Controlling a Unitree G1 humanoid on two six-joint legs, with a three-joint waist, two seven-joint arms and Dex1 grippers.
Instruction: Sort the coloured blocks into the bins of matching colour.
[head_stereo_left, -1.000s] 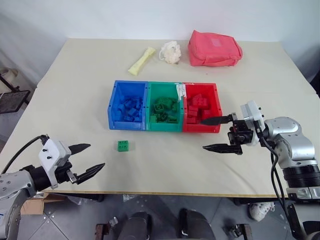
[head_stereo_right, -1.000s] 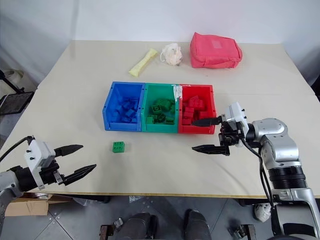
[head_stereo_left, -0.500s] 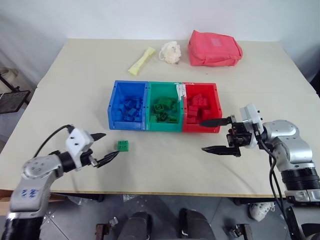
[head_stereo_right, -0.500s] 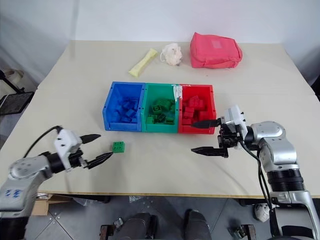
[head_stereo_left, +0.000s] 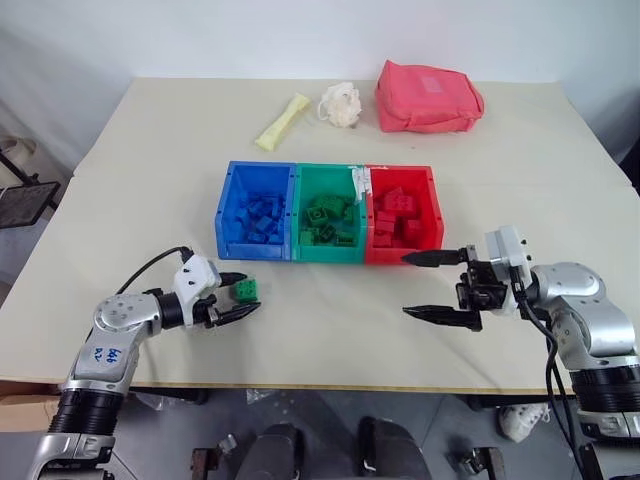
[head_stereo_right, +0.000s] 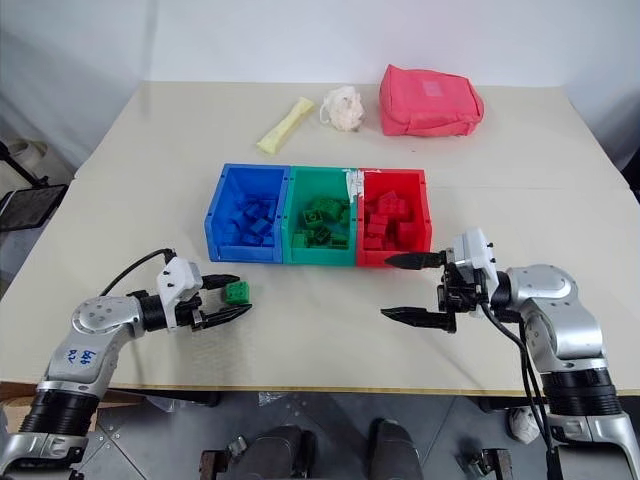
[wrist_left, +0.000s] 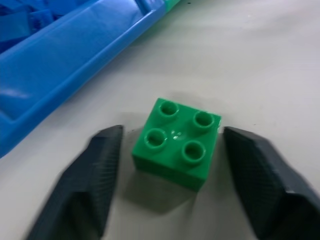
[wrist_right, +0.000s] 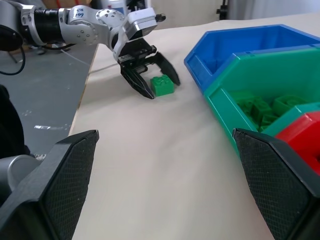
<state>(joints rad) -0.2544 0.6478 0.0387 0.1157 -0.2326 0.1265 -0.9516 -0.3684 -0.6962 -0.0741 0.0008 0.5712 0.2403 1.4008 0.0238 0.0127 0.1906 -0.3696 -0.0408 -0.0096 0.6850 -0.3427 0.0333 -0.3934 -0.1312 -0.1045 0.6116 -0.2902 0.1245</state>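
Note:
One green block (head_stereo_left: 245, 290) lies on the table in front of the blue bin (head_stereo_left: 228, 215). My left gripper (head_stereo_left: 247, 293) is low over the table with a finger on each side of it. The left wrist view shows a narrow gap between the block (wrist_left: 177, 142) and each finger, so the gripper is open around it. The joined green bin (head_stereo_left: 330, 254) and red bin (head_stereo_left: 433, 205) hold blocks of their own colours, as does the blue one. My right gripper (head_stereo_left: 405, 285) hovers wide open and empty in front of the red bin, pointing left.
At the table's far side lie a yellow stick (head_stereo_left: 283, 121), a white puff (head_stereo_left: 340, 104) and a pink-red fabric pouch (head_stereo_left: 428, 97). Bare tabletop stretches between the two grippers, in front of the bins.
My left arm has swung forward and to the right, from the table's front-left corner to the green block, and its fingers have narrowed around the block. The right gripper has barely moved.

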